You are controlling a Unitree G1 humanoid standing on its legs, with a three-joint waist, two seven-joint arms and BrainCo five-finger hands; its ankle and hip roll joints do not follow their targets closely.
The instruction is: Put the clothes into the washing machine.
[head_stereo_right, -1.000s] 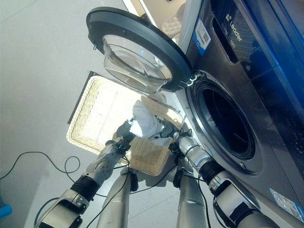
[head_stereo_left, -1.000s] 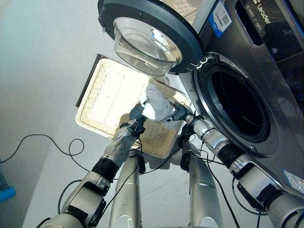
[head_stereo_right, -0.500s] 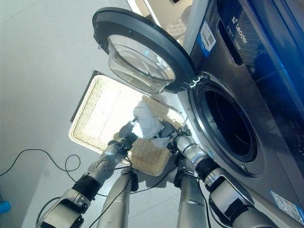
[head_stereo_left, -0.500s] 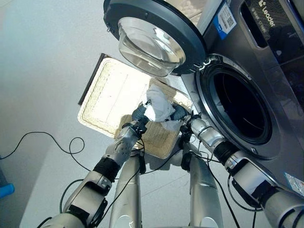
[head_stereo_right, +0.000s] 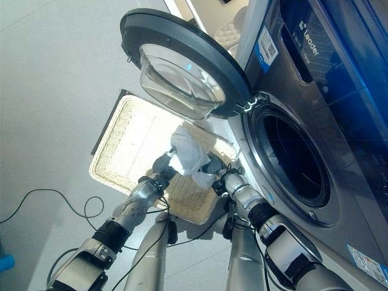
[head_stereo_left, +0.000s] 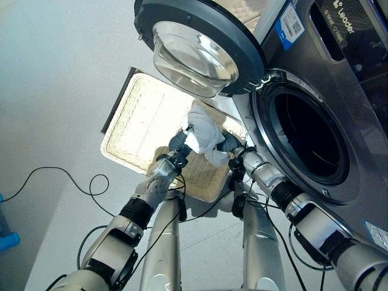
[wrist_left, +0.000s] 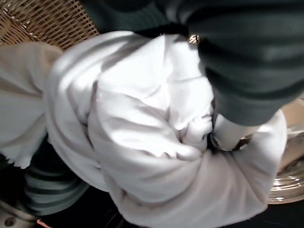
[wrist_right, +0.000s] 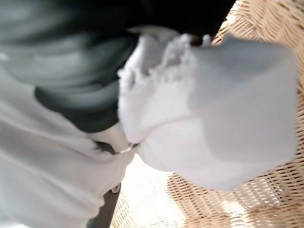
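I see white lettering (head_stereo_left: 347,11) on the dark panel of the washing machine (head_stereo_left: 364,121); a blue-and-white code sticker (head_stereo_left: 291,24) sits beside it.

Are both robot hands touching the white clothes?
Touching. The left eye view shows the left hand and right hand pressed against the white clothes from either side.

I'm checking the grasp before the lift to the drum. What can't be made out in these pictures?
- Fingers of the left hand and right hand: buried in the white garment in both wrist views.
- Basket floor under the bundle: covered by cloth and arms.
- Inside of the washing machine drum: too dark in both eye views.
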